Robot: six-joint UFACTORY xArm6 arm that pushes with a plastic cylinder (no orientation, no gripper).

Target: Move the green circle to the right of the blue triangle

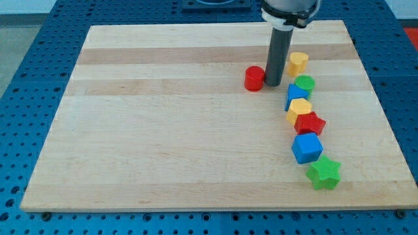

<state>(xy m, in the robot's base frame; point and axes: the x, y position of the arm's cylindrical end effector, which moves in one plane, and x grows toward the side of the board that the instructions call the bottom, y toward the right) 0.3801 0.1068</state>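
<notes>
Camera view, only one feed. Nearest the view's bottom, green star (324, 173) is sitting close to the worktop (163, 130) front edge, on the view's right. Blue cube (306, 148) is lying just above it, touching or nearly so. Red star (310, 123) is sitting above the cube, pressing against a yellow block (299, 109), shape unclear. Blue triangle (295, 95) is lying just above that yellow block, looking like it's touching it. Green circle (304, 83) is sitting at the blue triangle's upper right, touching it, so the chain is running up the view's right side. Yellow heart-shaped block (298, 62) is standing apart above the green circle.

My tip (273, 85) is resting on the worktop between the red cylinder (254, 78) and the green circle, just beside the red cylinder on its right, near the blue triangle's upper left. No gripper fitted, so nothing spreading or pinching, just the rod. No readable writing or labels showing anywhere.
</notes>
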